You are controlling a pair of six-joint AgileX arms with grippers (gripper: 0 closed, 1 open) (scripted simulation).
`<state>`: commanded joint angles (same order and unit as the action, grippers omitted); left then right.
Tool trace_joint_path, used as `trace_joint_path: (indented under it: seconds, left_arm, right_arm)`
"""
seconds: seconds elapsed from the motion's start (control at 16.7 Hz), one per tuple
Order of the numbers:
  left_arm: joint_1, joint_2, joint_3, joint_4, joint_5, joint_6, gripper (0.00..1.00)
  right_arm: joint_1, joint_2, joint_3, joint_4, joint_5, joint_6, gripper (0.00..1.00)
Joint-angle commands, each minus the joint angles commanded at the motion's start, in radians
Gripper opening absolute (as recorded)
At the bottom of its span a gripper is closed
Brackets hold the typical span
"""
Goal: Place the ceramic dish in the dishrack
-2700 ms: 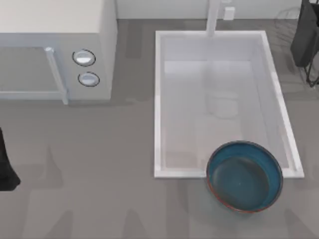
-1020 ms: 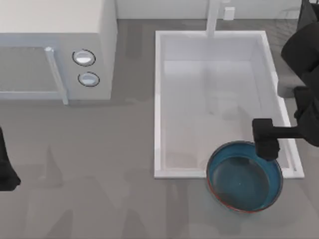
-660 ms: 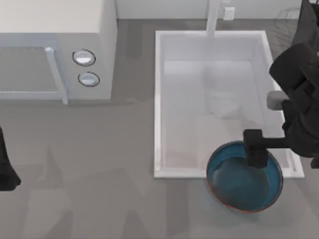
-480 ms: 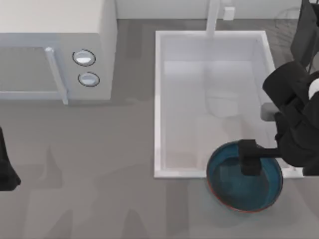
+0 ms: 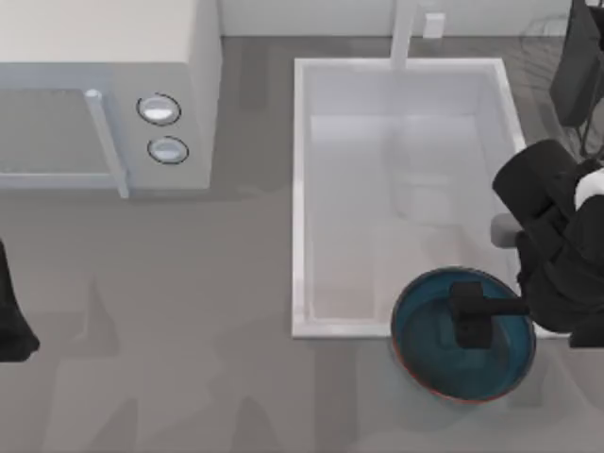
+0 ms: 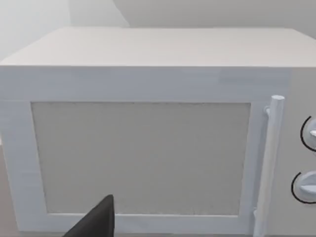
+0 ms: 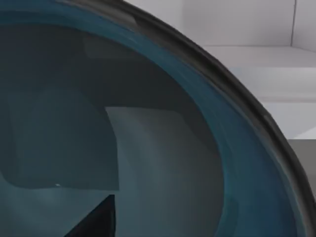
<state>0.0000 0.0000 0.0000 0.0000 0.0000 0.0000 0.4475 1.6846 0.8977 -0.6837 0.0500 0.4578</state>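
The ceramic dish (image 5: pixel 423 347) is a glossy teal-blue bowl with a reddish-brown rim. It sits on the grey counter, overlapping the front right corner of the white sink basin (image 5: pixel 299 189). My right gripper (image 5: pixel 470 319) hangs over the inside of the dish, toward its back right part. In the right wrist view the dish (image 7: pixel 163 163) is very close, its rim curving across. Thin grey wires of the dishrack (image 5: pixel 540 28) show faintly at the back right corner. My left arm (image 5: pixel 9 316) is parked at the table's left edge.
A white microwave (image 5: pixel 104 66) with two round knobs stands at the back left, and its door (image 6: pixel 143 153) faces the left wrist camera. A white faucet (image 5: pixel 404 33) rises behind the basin. Open grey counter lies in front of the microwave and basin.
My right arm has come in from the back right and moved forward and left until its gripper is over the dish. The dish and the left arm have not moved.
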Motion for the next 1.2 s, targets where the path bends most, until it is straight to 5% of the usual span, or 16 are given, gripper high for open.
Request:
trace_joint_path:
  seconds: [0.72, 1.2]
  left_arm:
    - [0.0, 0.0, 0.0, 0.0, 0.0, 0.0, 1.0]
    - [0.0, 0.0, 0.0, 0.0, 0.0, 0.0, 1.0]
  right_arm:
    - [0.0, 0.0, 0.0, 0.0, 0.0, 0.0, 0.02]
    - [0.0, 0.0, 0.0, 0.0, 0.0, 0.0, 0.0]
